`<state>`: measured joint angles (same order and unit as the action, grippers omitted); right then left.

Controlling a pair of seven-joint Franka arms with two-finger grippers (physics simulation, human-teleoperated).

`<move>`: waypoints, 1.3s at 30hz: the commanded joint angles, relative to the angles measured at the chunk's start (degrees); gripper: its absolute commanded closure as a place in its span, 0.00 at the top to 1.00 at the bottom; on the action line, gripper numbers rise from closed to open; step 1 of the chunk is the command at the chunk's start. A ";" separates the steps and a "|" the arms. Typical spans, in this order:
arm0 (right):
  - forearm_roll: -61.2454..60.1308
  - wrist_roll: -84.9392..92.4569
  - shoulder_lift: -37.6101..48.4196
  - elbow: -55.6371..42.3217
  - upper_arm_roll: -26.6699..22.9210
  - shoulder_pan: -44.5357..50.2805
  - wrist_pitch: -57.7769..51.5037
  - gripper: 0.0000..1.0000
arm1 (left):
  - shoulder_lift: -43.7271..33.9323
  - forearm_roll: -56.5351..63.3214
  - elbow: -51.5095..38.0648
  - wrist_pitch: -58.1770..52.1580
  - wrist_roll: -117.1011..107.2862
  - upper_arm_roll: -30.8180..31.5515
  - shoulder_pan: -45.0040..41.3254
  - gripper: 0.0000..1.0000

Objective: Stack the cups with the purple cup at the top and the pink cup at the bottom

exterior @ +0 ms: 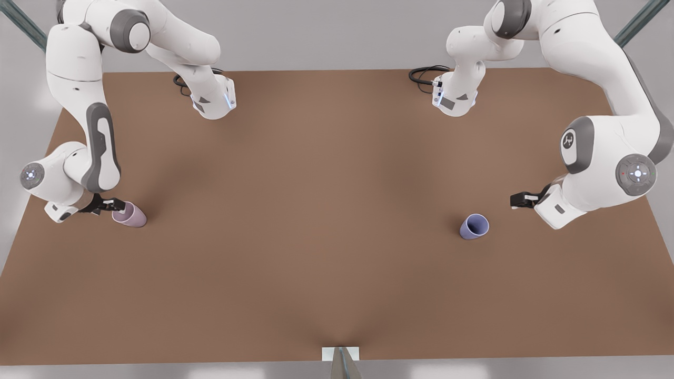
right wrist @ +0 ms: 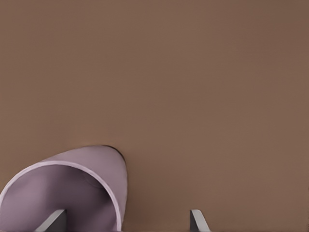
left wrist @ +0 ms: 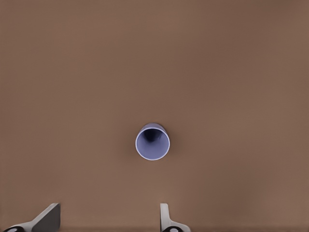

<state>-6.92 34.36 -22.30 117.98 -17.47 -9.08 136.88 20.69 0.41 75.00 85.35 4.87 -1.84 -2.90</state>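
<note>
Pink cup (exterior: 130,215), judged light, rigid and thin-walled, is seen at the front view's left, rim straddled by the spread right gripper (exterior: 117,204); the rim wall is the likely hold. Purple cup (exterior: 474,227) stands well apart on the table (exterior: 316,295), unobstructed, near the spread left gripper (exterior: 513,200).

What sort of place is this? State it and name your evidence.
Probably a simulated robot test bench, not a home: a bare brown table, two white arms mounted at its far edge, and just the pink cup and the purple cup as props.
</note>
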 commanded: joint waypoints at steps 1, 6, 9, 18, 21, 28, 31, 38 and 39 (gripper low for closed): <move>-0.02 8.09 -0.55 -0.03 0.06 -0.06 1.72 0.87 | -0.03 0.03 -0.03 -0.10 0.14 0.00 0.00 1.00; -0.20 7.39 -2.40 2.17 0.15 0.12 5.06 0.64 | 0.14 0.03 -0.03 -0.01 0.14 0.00 0.09 1.00; -0.20 7.39 -3.01 1.64 0.15 0.21 4.80 0.57 | 0.23 0.03 -0.03 -0.01 0.14 0.00 0.09 1.00; -0.81 5.72 -2.93 0.15 0.50 0.73 2.86 0.27 | 0.05 0.03 -0.11 -0.10 0.14 0.00 0.09 1.00; -0.81 5.89 -2.84 0.15 0.68 0.73 2.95 0.21 | 0.05 0.03 -0.11 -0.19 0.14 0.00 0.09 1.00; -0.64 -3.25 5.16 -1.35 6.83 0.91 -8.74 0.21 | -0.39 -0.41 -0.20 -0.71 0.14 0.00 0.00 1.00; -0.73 -11.58 8.24 -3.89 8.50 5.03 -17.26 0.21 | -0.21 -0.85 -0.20 -0.63 0.14 0.00 0.00 1.00; -0.81 -43.05 9.29 -5.91 17.20 16.37 -17.18 0.21 | 0.84 -2.16 -0.11 0.87 0.14 0.00 0.17 1.00; -0.73 -50.52 7.80 -8.55 21.24 17.34 -16.83 0.21 | 0.93 -2.17 -0.03 1.22 0.14 0.00 0.17 1.00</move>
<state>-7.85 23.95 -14.44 109.96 2.02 7.03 122.22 21.63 -1.22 74.96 85.80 4.99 -1.85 -2.72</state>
